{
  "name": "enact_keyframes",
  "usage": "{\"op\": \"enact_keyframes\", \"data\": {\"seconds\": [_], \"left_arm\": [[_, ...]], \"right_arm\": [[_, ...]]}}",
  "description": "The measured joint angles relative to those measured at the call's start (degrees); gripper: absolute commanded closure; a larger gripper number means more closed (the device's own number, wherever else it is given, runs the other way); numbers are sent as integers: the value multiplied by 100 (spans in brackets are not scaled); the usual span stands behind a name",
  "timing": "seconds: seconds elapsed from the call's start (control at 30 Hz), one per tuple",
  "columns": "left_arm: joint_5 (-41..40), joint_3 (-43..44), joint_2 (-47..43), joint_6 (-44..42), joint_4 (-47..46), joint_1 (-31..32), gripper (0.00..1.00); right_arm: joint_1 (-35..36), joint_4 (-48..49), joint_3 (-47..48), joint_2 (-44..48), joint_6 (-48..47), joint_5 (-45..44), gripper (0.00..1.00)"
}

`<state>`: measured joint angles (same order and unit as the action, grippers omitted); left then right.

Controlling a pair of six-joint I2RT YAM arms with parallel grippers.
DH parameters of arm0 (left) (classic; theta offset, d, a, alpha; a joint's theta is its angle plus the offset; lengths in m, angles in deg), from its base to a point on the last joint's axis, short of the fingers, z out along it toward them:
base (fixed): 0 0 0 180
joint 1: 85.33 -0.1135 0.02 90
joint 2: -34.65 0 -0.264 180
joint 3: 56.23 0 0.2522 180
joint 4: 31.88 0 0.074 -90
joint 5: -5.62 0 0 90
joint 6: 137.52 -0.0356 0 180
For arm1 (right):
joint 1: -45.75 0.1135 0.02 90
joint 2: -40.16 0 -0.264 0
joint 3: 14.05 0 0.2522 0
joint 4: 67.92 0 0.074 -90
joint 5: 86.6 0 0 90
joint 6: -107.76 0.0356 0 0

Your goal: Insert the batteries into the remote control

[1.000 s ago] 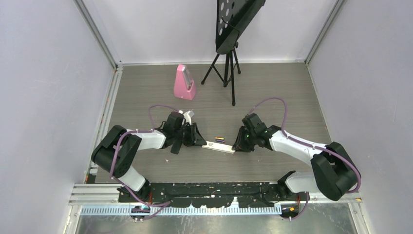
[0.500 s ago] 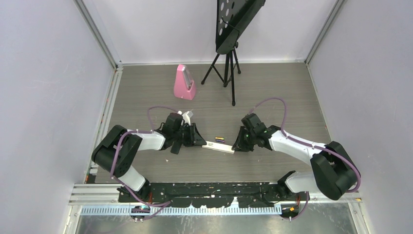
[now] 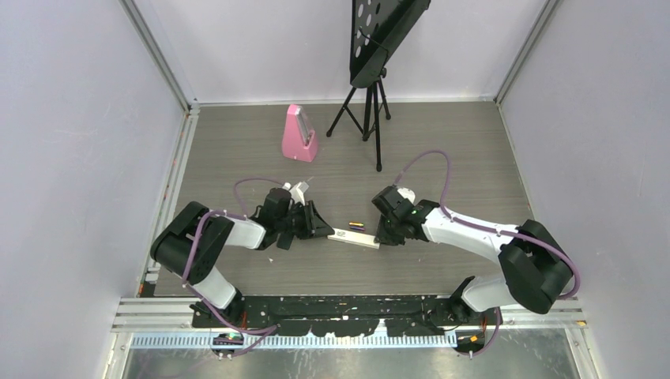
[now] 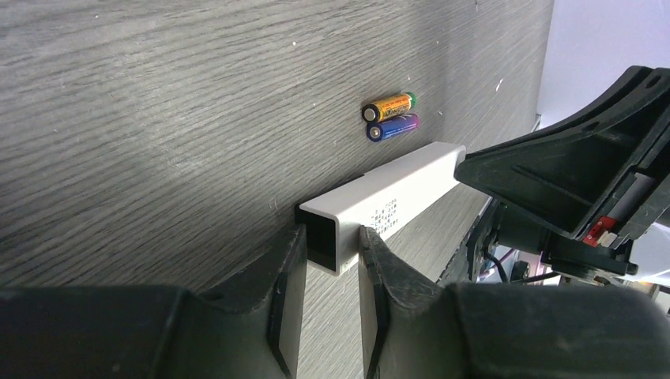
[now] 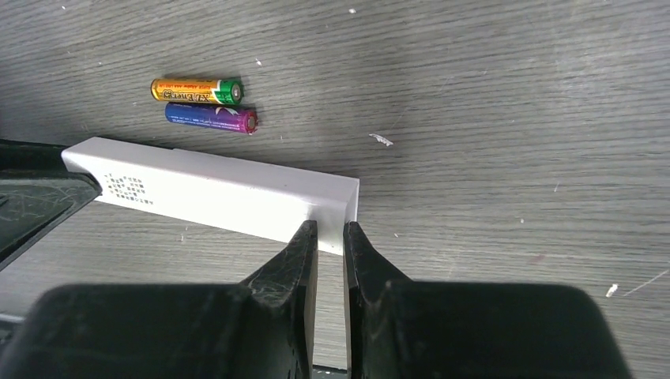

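A white bar (image 3: 355, 238) with a printed label and a black end face lies between my two grippers. I cannot make out a black remote control. Two batteries, one yellow (image 5: 193, 90) and one purple (image 5: 209, 117), lie side by side on the table just beyond the bar and show together in the top view (image 3: 357, 226). My left gripper (image 4: 332, 245) is shut on the bar's left end, a finger on each side. My right gripper (image 5: 325, 233) has its jaws almost together, and its tips touch the near edge of the bar's right end. The bar's white end shows in that narrow gap.
A pink metronome (image 3: 300, 134) stands at the back left, and a black music stand on a tripod (image 3: 367, 118) at the back centre. A flat black piece (image 3: 282, 241) lies by the left wrist; I cannot tell what it is. Walls close in on both sides.
The right jaws have narrowed and the right wrist has swung a little left and back over the bar's end. The left arm has barely shifted. The bar and batteries stay put.
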<state>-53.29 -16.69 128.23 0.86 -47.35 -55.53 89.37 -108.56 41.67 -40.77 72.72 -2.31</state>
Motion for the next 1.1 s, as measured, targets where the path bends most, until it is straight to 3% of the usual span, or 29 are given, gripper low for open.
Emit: {"op": "enact_keyframes", "data": {"seconds": [0.13, 0.2, 0.5, 0.67, 0.87, 1.1], "left_arm": [[-61, -13, -90, 74, 15, 2, 100], [-116, 94, -197, 61, 291, 20, 95], [-1008, 1034, -538, -645, 2402, 282, 50], [-1547, 1377, -680, -968, 3193, 269, 33], [-2111, 1427, -1261, -1180, 3897, 216, 17], [-2699, 1445, -2409, -1419, 4610, -79, 11]], "right_arm": [[160, -122, 85, -4, -24, -286, 77], [227, -133, 83, 87, -85, -404, 72], [380, -291, 212, 455, -1060, -809, 40], [389, -125, 411, 599, -2079, -461, 37], [555, 173, 730, 81, -3156, 79, 36], [780, 170, 1084, -763, -4074, 236, 35]]}}
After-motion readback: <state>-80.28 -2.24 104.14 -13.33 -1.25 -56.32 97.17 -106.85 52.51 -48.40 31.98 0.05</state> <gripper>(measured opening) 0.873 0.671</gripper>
